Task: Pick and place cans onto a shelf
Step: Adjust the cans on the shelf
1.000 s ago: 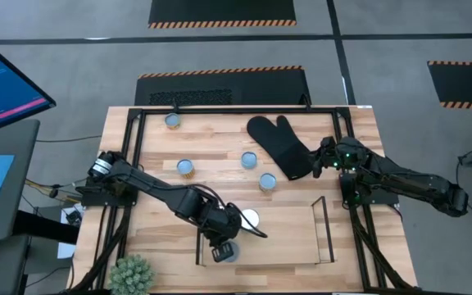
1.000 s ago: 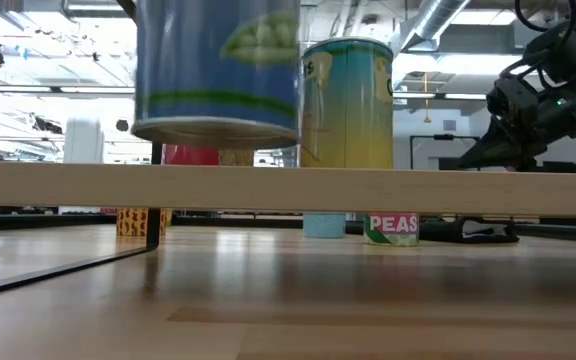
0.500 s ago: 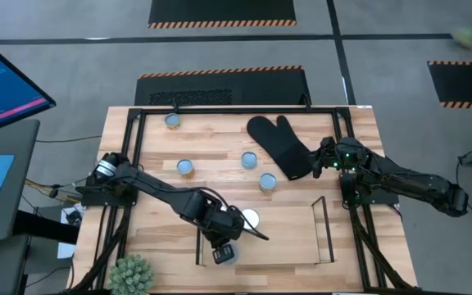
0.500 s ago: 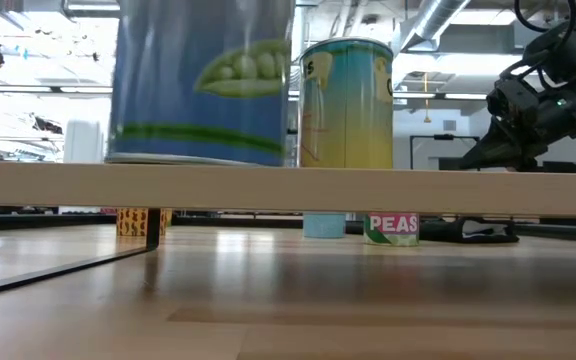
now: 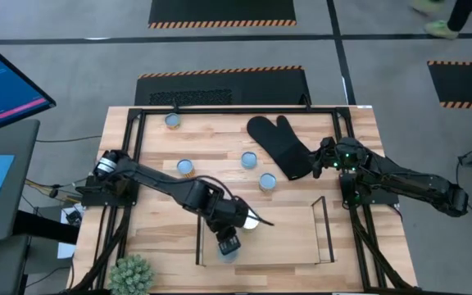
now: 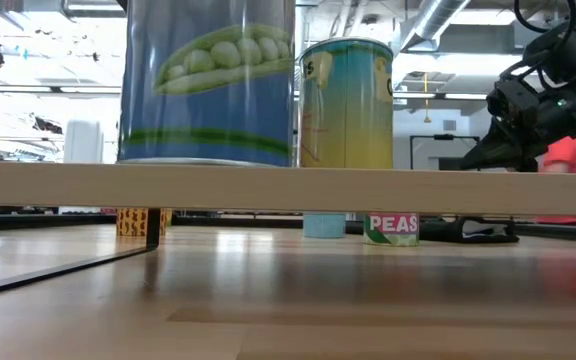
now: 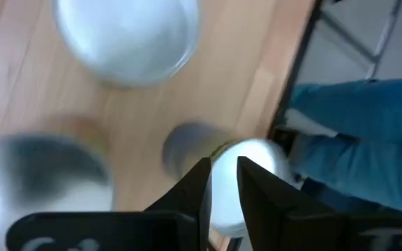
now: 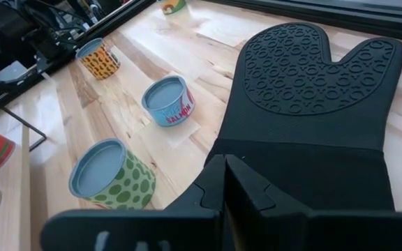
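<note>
The shelf (image 5: 324, 231) stands near the table's front edge. A blue pea-label can (image 6: 208, 80) stands upright on its wood board (image 6: 288, 188), beside a yellow-blue can (image 6: 346, 100) whose white top (image 5: 251, 220) shows from above. My left gripper (image 5: 228, 244) hangs just over the blue can, fingers a little apart, with that can's metal top (image 7: 253, 164) showing beyond them. Several more cans (image 5: 186, 167) (image 5: 249, 159) (image 5: 267, 181) (image 5: 172, 121) rest on their bases on the table. My right gripper (image 8: 225, 181) waits shut above the cuff of the black oven mitt (image 8: 306, 90).
The black outer frame (image 5: 133, 164) runs round the table. The oven mitt (image 5: 281, 143) lies flat at the far right. A small plant (image 5: 131, 274) sits at the near left corner. A person walks on the floor beyond the table (image 5: 445, 16).
The blue pea can has come down onto the shelf's board and turned about its upright axis, so the pea picture now faces the low camera. My left arm has shifted a little toward the table's right edge.
</note>
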Controlling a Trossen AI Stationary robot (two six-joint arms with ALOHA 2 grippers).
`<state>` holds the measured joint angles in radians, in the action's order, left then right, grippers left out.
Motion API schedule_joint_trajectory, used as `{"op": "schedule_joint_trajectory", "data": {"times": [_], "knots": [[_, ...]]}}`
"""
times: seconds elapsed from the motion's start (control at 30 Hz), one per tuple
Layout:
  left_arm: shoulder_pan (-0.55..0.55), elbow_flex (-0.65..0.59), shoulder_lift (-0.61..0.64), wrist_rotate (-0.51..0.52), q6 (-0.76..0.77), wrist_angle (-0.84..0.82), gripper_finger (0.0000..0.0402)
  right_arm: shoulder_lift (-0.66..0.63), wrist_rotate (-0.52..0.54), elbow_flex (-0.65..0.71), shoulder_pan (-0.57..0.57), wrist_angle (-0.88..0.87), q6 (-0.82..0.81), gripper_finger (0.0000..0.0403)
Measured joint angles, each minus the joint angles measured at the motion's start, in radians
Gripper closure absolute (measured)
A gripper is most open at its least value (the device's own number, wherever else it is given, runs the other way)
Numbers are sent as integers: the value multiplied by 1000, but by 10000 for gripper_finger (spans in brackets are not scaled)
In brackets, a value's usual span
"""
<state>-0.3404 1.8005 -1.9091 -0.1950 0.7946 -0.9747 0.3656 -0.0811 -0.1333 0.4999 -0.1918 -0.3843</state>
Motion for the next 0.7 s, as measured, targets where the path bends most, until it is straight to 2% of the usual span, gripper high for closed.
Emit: {"op": "schedule_joint_trajectory", "data": {"times": [0.1, 0.3, 0.43, 0.63, 0.7], "knots": [[1, 48, 3, 39, -24, 48, 345, 0, 0, 0, 0, -14, 0, 369], [-33, 67, 0, 202, -51, 176, 345, 0, 0, 0, 0, -50, 0, 369], [-65, 66, -11, 234, -21, 176, 345, 0, 0, 0, 0, -65, 0, 369], [-100, 80, -55, 268, -6, 284, 346, 0, -18, 0, 0, -66, -2, 369], [-111, 86, -68, 279, -20, 256, 354, 0, -28, 0, -1, -62, -2, 369]]}}
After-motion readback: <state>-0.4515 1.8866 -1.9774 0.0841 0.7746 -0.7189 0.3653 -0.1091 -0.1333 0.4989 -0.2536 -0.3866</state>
